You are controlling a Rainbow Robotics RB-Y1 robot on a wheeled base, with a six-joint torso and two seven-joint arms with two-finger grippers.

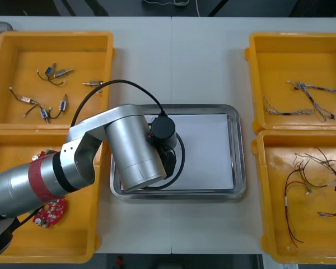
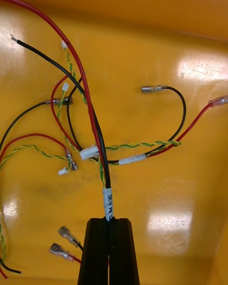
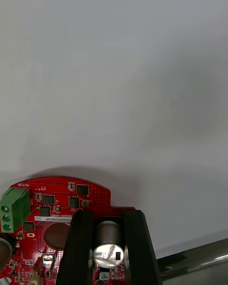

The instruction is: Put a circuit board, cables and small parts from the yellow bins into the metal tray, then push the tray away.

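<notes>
Red circuit board (image 3: 52,204) sat clamped in the left gripper (image 3: 109,218), whose fingers pinched the silver can (image 3: 108,255) standing on it. It was over the white floor of the metal tray (image 1: 236,168), toward the near edge and left of middle. The left arm reached in across the near left yellow bin (image 1: 73,241), its wrist hiding the board from above. By the right wall of the near right bin (image 1: 269,224), the right gripper (image 2: 109,221) was closed on a red and black cable (image 2: 108,200), whose far ends were cut off.
</notes>
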